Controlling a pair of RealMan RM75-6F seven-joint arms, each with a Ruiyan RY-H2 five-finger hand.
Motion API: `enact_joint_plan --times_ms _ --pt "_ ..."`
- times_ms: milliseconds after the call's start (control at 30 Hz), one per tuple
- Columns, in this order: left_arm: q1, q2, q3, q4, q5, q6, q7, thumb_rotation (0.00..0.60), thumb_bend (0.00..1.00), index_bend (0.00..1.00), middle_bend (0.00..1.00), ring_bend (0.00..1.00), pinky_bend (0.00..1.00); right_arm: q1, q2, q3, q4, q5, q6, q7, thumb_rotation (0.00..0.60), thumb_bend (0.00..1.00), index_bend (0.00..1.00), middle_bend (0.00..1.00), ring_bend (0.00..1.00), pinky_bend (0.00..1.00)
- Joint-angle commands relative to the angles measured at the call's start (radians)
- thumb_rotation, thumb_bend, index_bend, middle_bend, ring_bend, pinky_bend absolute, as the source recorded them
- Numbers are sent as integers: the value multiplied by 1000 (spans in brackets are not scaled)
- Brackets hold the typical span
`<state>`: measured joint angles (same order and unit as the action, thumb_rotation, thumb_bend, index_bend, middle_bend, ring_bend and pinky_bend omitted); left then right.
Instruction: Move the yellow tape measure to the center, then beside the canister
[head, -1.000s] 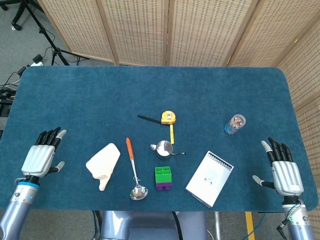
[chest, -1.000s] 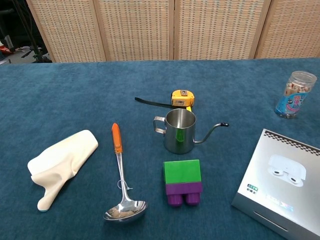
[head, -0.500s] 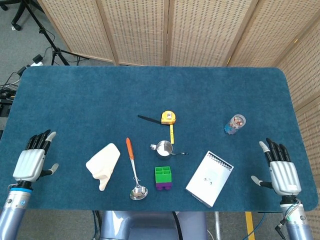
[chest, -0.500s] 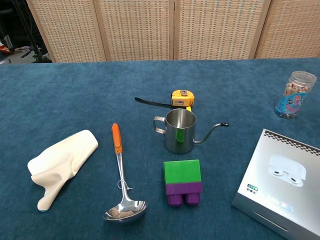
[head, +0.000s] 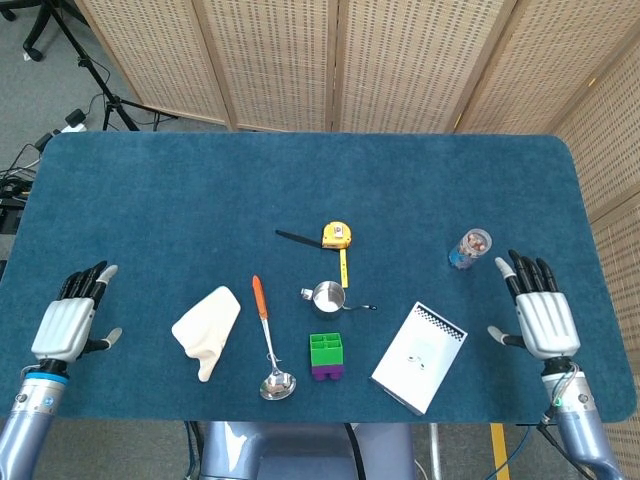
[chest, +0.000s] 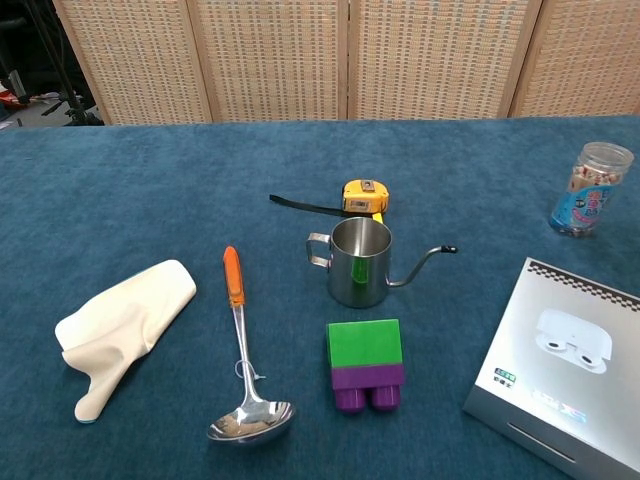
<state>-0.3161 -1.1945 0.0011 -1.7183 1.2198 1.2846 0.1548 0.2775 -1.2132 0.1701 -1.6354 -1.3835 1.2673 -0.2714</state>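
Observation:
The yellow tape measure lies near the middle of the blue table, with a black strap to its left and a short run of yellow tape pulled out toward me. The clear canister stands upright at the right. My left hand hovers flat and open at the table's near left. My right hand is open at the near right, just right of the canister and apart from it. Neither hand shows in the chest view.
A small steel pitcher sits just in front of the tape measure. An orange-handled ladle, a cream glove, a green and purple block and a white box lie along the near side.
My right hand has moved forward and a little left, closer to the canister. My left hand drew back toward the near edge. The objects stayed put.

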Motion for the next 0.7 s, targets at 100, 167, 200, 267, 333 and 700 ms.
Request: enact_joint_plan --times_ms 100,167,200,267,333,700 --pt "-4 -7 -14 39 -30 -36 -16 600 260 32 0 0 3 130 16 87 -47 61 -116 -114 600 44 0 0 0 0" --pt "-5 -13 -20 52 -40 -44 -16 600 261 32 0 0 3 168 6 110 -43 85 -148 -135 600 50 1 0 0 0" --pt "-6 -17 -24 59 -47 -49 -18 600 261 32 0 0 3 194 -2 123 -37 102 -170 -150 600 51 4 0 0 0" --pt "-6 -22 -30 68 -52 -56 -23 600 261 32 0 0 3 237 -20 140 -21 133 -205 -175 600 51 15 0 0 0" --pt "-5 -24 -34 74 -53 -63 -27 600 260 32 0 0 3 280 -41 154 1 158 -236 -195 600 53 36 0 0 0" --pt "-6 -33 -52 98 -79 -109 -41 600 264 32 0 0 3 505 -181 196 130 339 -384 -310 600 53 124 21 0 0"
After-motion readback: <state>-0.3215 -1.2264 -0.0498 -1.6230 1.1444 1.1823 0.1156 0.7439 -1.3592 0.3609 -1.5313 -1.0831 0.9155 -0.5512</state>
